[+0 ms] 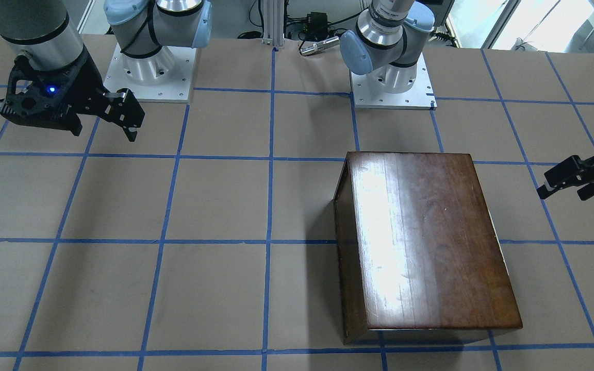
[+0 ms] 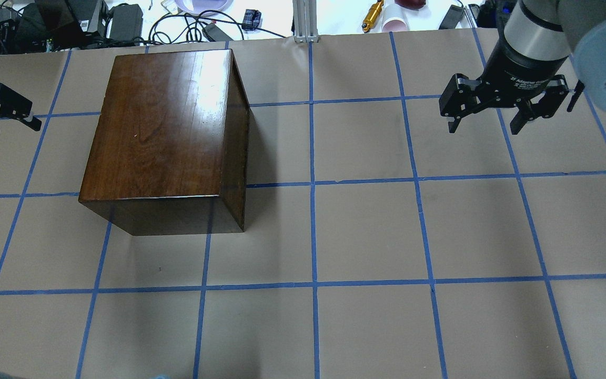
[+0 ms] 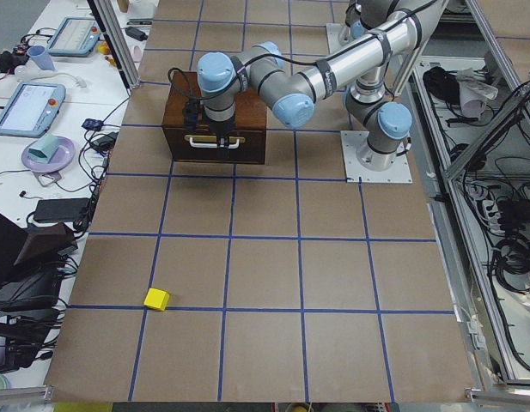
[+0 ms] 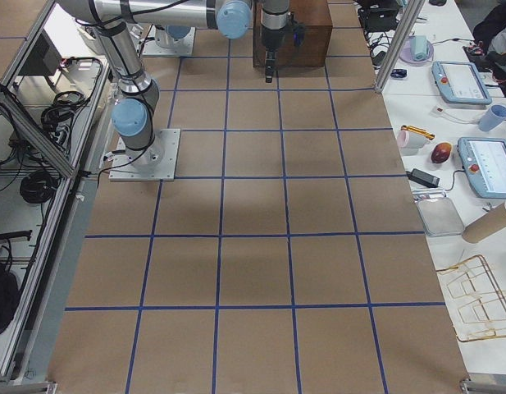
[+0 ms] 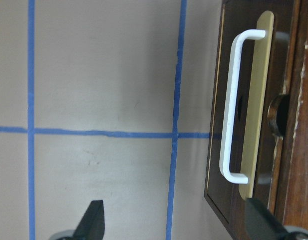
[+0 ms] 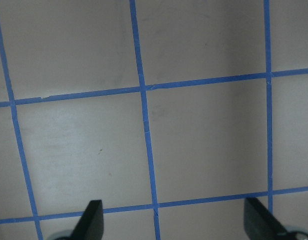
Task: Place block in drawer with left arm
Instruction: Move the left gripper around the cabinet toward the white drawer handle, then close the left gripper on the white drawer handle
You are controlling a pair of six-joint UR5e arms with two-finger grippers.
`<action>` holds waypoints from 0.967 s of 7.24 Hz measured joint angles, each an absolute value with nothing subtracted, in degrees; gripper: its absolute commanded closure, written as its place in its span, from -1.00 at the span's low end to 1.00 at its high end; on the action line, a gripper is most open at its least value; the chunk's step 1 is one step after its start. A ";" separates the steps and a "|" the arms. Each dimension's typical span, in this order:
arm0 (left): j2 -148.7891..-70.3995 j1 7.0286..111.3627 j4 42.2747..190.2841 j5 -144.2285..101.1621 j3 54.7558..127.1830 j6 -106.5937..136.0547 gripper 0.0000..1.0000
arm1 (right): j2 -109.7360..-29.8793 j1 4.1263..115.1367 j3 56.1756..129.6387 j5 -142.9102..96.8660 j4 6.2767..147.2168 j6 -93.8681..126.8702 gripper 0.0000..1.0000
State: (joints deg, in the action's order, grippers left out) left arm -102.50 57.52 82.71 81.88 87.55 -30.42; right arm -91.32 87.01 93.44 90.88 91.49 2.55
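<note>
Broadly, the taped table (image 2: 366,231) carries one big thing: a glossy dark wooden box (image 2: 161,126) on the robot's left half. The left arm (image 3: 333,73) reaches out past it. The drawer (image 3: 247,144) sits shut in the box's face, which looks toward the table's left end.

The left gripper (image 1: 562,195) hangs just off that face with its jaws spread wide and nothing between them. The right gripper (image 2: 484,129) is also spread and empty, well apart over bare table.

The white bar handle (image 5: 232,100) runs level along the drawer front. In the wrist view it lies off toward one fingertip (image 5: 258,220), not centred between the two.

The yellow block (image 3: 156,299) rests on the table well beyond the left gripper, toward the left end. So the gripper stands between drawer and block. By my judgement, the drawer must be opened first.
</note>
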 measured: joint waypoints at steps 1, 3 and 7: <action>-104.03 57.50 81.63 81.09 87.57 -31.82 -1.00 | -91.32 87.01 93.43 90.88 91.49 2.55 -1.00; -106.91 57.42 80.32 78.61 87.51 -34.01 -1.00 | -91.32 87.01 93.43 90.88 91.49 2.55 -1.00; -112.32 57.39 77.39 72.61 87.16 -35.32 -1.00 | -91.32 87.01 93.44 90.88 91.49 2.55 -1.00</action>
State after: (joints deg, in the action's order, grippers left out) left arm -112.32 57.39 77.39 72.61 87.16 -35.32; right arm -91.32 87.01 93.44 90.88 91.49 2.55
